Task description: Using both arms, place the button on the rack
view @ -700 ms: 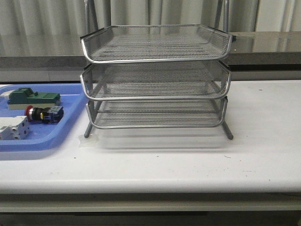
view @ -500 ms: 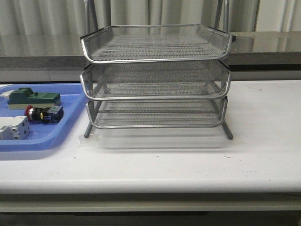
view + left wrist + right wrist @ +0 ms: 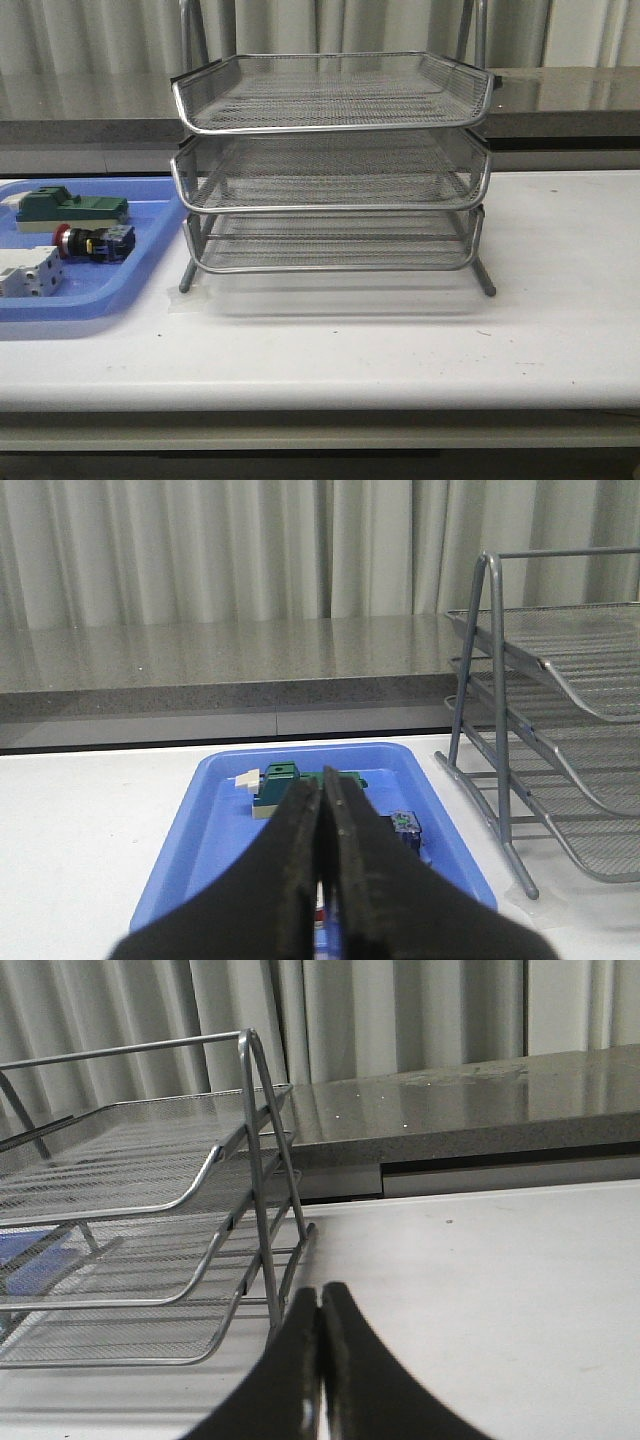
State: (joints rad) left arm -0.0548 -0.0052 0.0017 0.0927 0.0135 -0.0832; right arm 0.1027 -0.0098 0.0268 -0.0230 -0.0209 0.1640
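Note:
The button [image 3: 92,242], red-headed with a black, yellow and blue body, lies on its side in the blue tray [image 3: 150,262] at the table's left. The three-tier wire-mesh rack [image 3: 332,165] stands mid-table, all tiers bare. Neither arm shows in the front view. In the left wrist view my left gripper [image 3: 322,778] is shut and empty above the blue tray [image 3: 210,810]; its fingers hide most of the button, whose blue end [image 3: 405,826] shows beside them. My right gripper [image 3: 320,1293] is shut and empty over the white table, beside the rack [image 3: 150,1210].
A green block [image 3: 70,208] and a white terminal block [image 3: 28,273] share the blue tray with the button. The white table [image 3: 400,340] runs in front of and to the right of the rack. A dark ledge and curtains stand behind.

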